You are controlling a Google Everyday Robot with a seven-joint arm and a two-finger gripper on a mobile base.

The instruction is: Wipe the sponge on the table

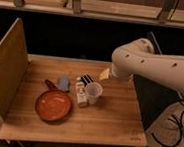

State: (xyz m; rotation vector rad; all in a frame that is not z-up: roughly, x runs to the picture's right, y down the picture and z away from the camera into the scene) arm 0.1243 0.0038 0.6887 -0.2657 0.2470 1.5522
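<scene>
The blue-grey sponge (63, 82) lies flat on the wooden table (107, 121), left of centre, just behind the orange pan (54, 105). My white arm reaches in from the right and bends above the table's back right part. Only a pale tip of the gripper (104, 73) shows under the arm. It hangs above the table behind the cup, well to the right of the sponge. It stands open and holds nothing.
A clear plastic cup (93, 92), a pale upright carton (81, 94) and a black-and-white striped item (86, 79) stand between the sponge and the gripper. An upright tan panel (5, 72) walls the table's left side. Cables lie on the floor at right.
</scene>
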